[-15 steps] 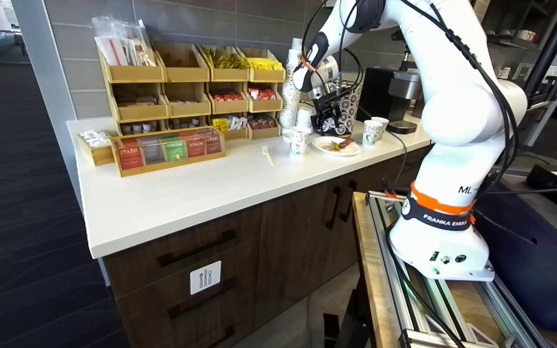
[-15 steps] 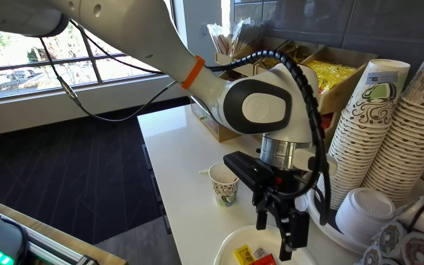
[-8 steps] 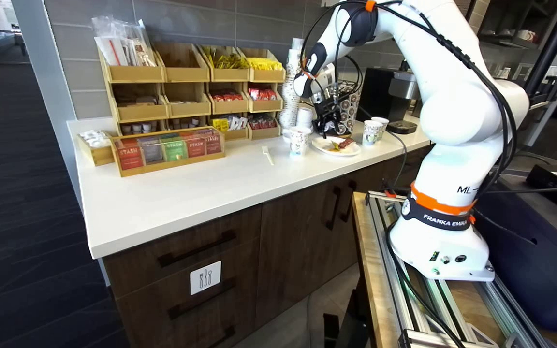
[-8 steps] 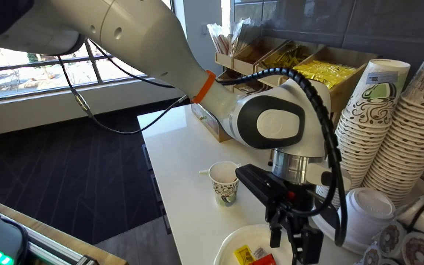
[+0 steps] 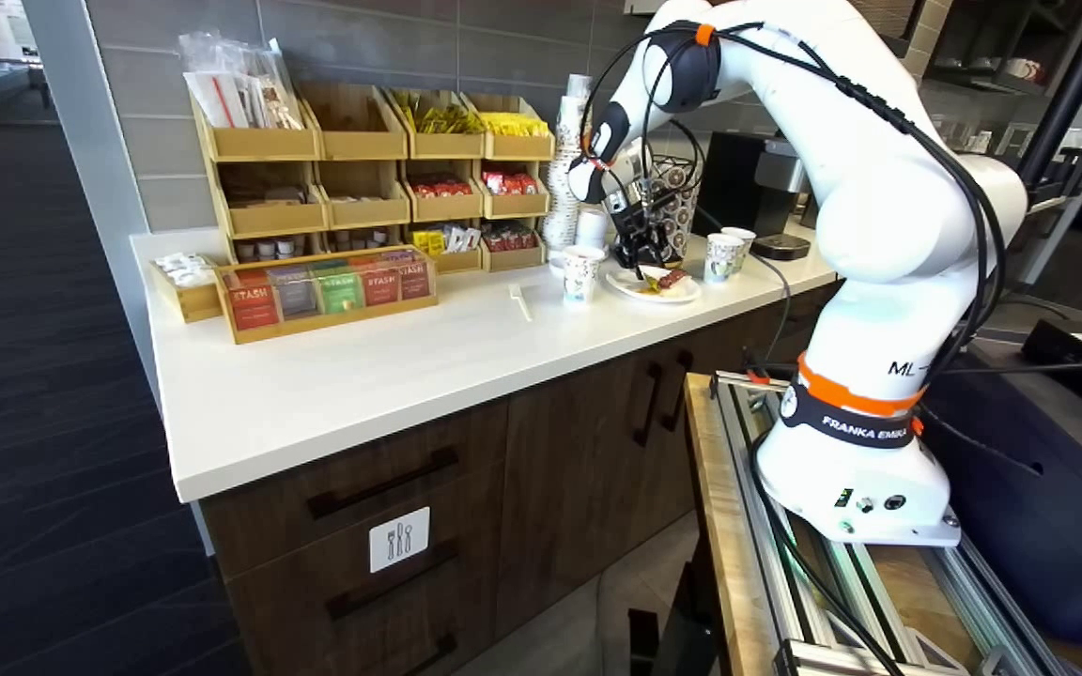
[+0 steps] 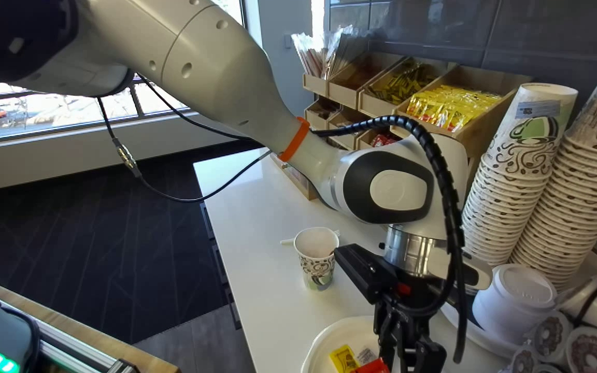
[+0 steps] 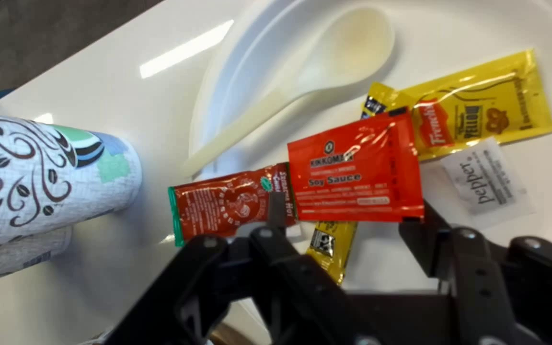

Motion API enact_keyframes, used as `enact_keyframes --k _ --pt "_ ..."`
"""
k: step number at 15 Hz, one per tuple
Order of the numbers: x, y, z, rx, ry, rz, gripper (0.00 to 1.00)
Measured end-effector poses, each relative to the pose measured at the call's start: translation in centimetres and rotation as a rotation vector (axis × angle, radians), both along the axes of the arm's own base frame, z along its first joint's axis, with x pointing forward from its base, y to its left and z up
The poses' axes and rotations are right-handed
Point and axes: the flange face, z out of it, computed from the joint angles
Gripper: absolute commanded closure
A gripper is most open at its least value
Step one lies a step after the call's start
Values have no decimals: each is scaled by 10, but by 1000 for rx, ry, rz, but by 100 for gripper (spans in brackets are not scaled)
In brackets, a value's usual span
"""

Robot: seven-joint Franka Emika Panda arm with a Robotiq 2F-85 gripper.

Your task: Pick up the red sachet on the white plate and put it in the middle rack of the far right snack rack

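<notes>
The red sachet (image 7: pixel 355 167), a soy sauce packet, lies on the white plate (image 7: pixel 453 33) in the wrist view. It also shows in both exterior views (image 5: pixel 672 279) (image 6: pixel 373 366). My gripper (image 7: pixel 345 213) is open low over the plate (image 5: pixel 630 284), pointing down. Its fingers stand on either side of the red sachet's near edge. The right fingertip overlaps a corner of it; I cannot tell if they touch. In an exterior view the gripper (image 6: pixel 404 357) is cut off at the bottom. The middle rack (image 5: pixel 515 207) of the snack rack (image 5: pixel 519 147) holds red packets.
A dark red packet (image 7: pixel 223 203), yellow packets (image 7: pixel 487 105), a pepper packet (image 7: pixel 484 177) and a spoon (image 7: pixel 343 52) lie around the red sachet. Patterned cups (image 6: pixel 316 259) stand beside the plate. Tall cup stacks (image 6: pixel 516 155) stand near the arm. A tea box (image 5: pixel 334 296) is on the counter.
My gripper has moved down to the plate, its fingers now around the red sachet's near edge. The arm has shifted with it. The objects on the counter look unmoved.
</notes>
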Motion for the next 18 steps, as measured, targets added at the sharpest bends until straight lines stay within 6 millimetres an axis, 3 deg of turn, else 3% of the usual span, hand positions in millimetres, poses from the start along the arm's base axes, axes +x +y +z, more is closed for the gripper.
enact_keyframes --k 2,4,8,15,18 --pt "-1 1 -2 9 22 -30 44" --pt "-2 3 -3 21 38 -53 68" --pt "-1 6 -1 38 58 -77 99" --pt "2 7 1 39 54 -67 100" --pt "1 7 16 46 44 -42 100"
